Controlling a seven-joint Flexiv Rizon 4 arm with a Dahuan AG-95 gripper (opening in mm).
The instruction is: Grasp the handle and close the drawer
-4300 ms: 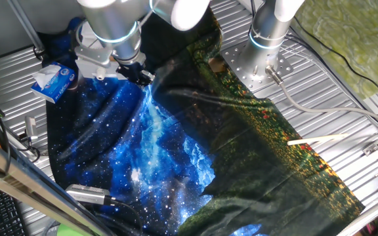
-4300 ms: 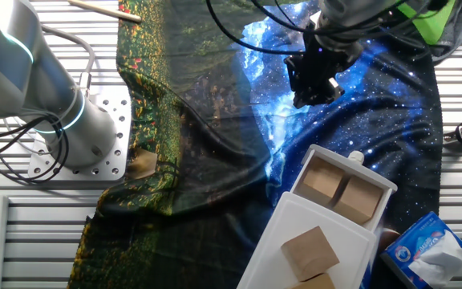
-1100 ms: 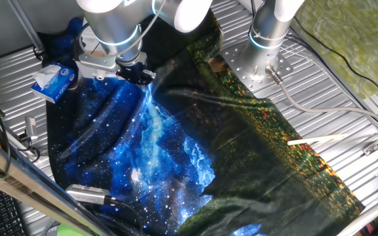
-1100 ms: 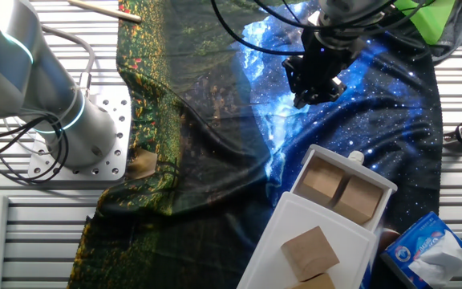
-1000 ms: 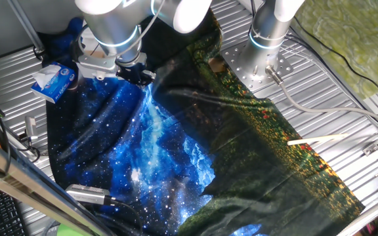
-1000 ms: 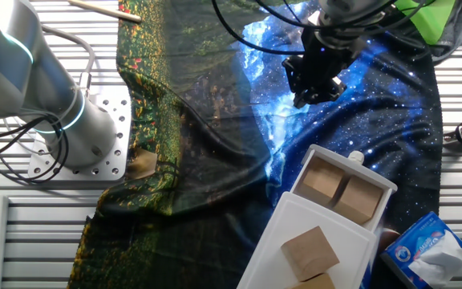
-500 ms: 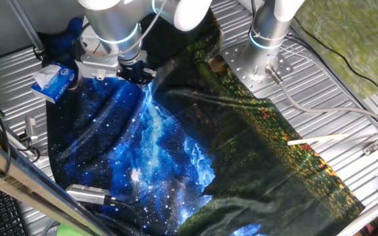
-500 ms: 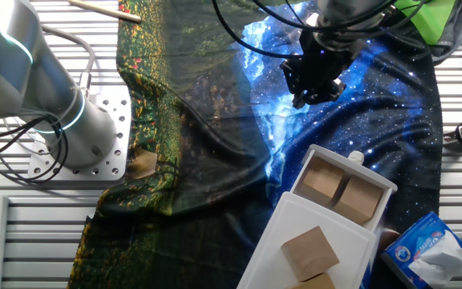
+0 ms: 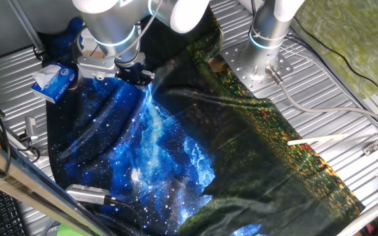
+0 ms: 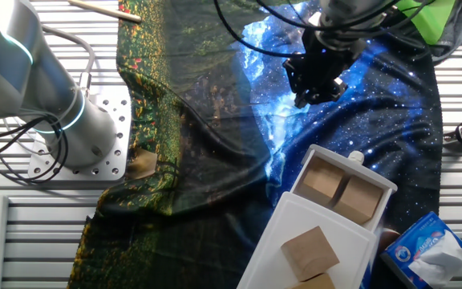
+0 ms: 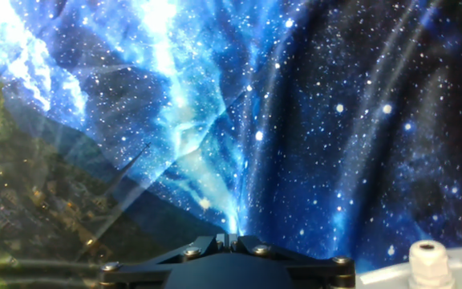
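- Gripper (image 10: 309,95), black and two-fingered, is hovering above the starry blue cloth (image 10: 391,120) covering the ribbed metal surface (image 10: 22,233); I cannot tell whether its jaws are parted, and nothing is showing between them.
- Small white plastic drawer (image 10: 339,193) is sitting pulled out of its white box, tan wooden blocks (image 10: 337,189) lying inside.
- Small round white plastic knob handle (image 10: 356,158) is standing on the drawer front, apart from the gripper.
- Blue-and-white tissue packet (image 10: 427,247) is lying just beside the box.
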